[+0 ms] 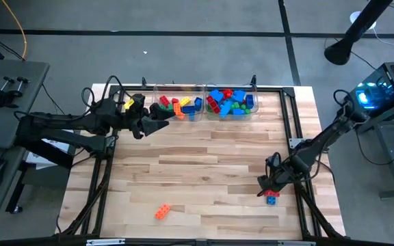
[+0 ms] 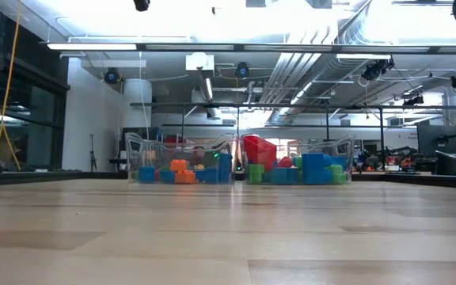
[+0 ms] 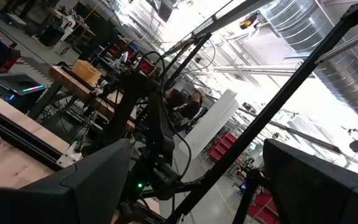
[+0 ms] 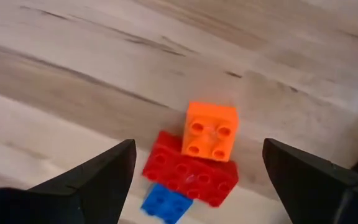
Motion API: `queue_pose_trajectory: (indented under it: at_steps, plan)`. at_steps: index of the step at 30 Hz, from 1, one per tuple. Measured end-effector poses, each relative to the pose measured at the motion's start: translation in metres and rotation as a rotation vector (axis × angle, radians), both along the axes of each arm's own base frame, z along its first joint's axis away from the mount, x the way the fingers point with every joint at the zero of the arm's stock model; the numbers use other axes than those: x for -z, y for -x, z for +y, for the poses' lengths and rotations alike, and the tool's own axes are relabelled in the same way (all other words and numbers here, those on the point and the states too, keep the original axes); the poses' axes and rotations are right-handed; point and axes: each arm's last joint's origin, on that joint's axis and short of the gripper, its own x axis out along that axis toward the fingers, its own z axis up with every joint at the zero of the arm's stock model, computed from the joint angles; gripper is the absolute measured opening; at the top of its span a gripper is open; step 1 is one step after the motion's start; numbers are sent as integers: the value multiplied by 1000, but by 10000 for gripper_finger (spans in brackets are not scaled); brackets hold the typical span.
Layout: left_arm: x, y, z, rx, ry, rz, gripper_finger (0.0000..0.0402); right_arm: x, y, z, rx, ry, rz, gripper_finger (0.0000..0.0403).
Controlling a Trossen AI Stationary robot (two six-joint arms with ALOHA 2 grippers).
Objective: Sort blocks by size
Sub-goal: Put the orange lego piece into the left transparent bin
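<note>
- Near table's right edge: right gripper (image 4: 194, 180) wide, empty, over orange cube (image 4: 211, 131), red brick (image 4: 191, 175), blue cube (image 4: 165, 203).
- Step: pick approach; next, lower onto one.
- Left gripper (image 1: 157, 117) wide, by bins (image 1: 204, 89).

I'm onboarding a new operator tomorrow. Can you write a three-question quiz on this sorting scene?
1. True or false: the right hand is already gripping a block.
2. Which block sits on top of the red block beneath the right hand? A) green B) orange C) yellow
3. Where does the left hand hover?

Key:
1. False; its fingers are spread, apart from the blocks.
2. B, the orange block; a blue block lies beside the red one.
3. At the left bin, open.
</note>
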Motion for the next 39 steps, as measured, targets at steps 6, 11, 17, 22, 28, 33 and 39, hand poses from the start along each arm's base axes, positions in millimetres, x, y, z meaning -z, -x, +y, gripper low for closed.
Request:
queue_pose_trajectory:
  at_steps: [6, 11, 17, 22, 28, 33, 39]
  plan:
    - [0, 0, 0, 0, 0, 1, 351, 11, -4, 3, -1, 33, 52, 344]
    - [0, 0, 0, 0, 0, 2, 351, 18, -7, 6, -5, 30, 88, 344]
    - [0, 0, 0, -2, -8, 3, 351, 23, -8, 8, 40, 28, 132, 329]
    - [1, 0, 0, -2, -8, 9, 351, 27, -9, 9, 70, 41, 151, 281]
    - [1, 0, 0, -2, -8, 10, 351, 33, -13, 11, 71, 47, 149, 236]
    - [1, 0, 0, -2, -9, 10, 351, 39, -17, 15, 82, 45, 147, 220]
    - [1, 0, 0, -1, -8, 9, 351, 37, -18, 15, 86, 44, 146, 189]
